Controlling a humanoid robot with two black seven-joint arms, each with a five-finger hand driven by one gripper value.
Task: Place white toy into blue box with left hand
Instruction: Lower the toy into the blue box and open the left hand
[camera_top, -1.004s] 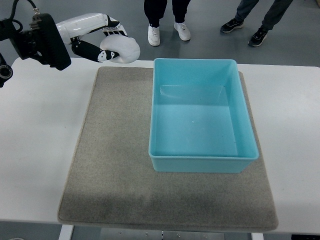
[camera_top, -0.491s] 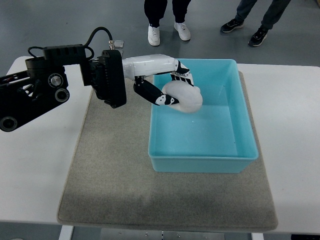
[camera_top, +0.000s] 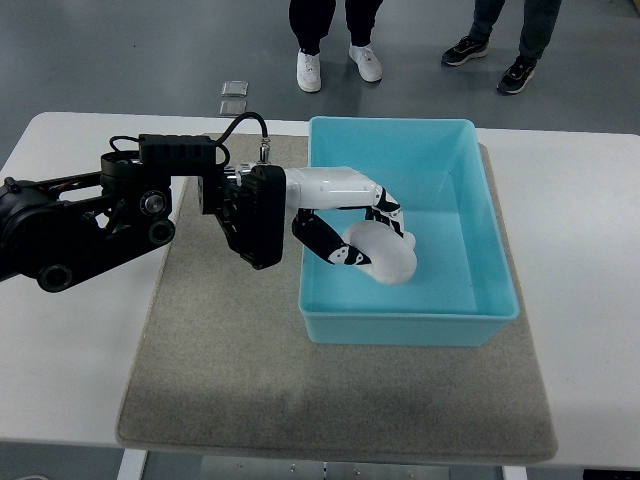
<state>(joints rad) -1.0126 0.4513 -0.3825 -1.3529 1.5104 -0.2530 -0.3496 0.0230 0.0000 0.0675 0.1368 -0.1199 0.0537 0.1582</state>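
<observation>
— Where is the white toy (camera_top: 388, 258)?

— Inside the blue box (camera_top: 404, 132), low toward its near wall and left of centre. The left hand (camera_top: 362, 233) has its fingers (camera_top: 331, 247) wrapped around it; I can't tell whether it touches the floor of the box yet.

— How should the release go?

— I'd lower until it rests, then uncurl gently so it doesn't roll.

— Room to get out?

— The forearm crosses the box's left wall, so lifting straight up first looks safest. The box's right half is open. Beyond the box, the grey mat (camera_top: 220, 350) and bench (camera_top: 70, 330) lie bare.
</observation>
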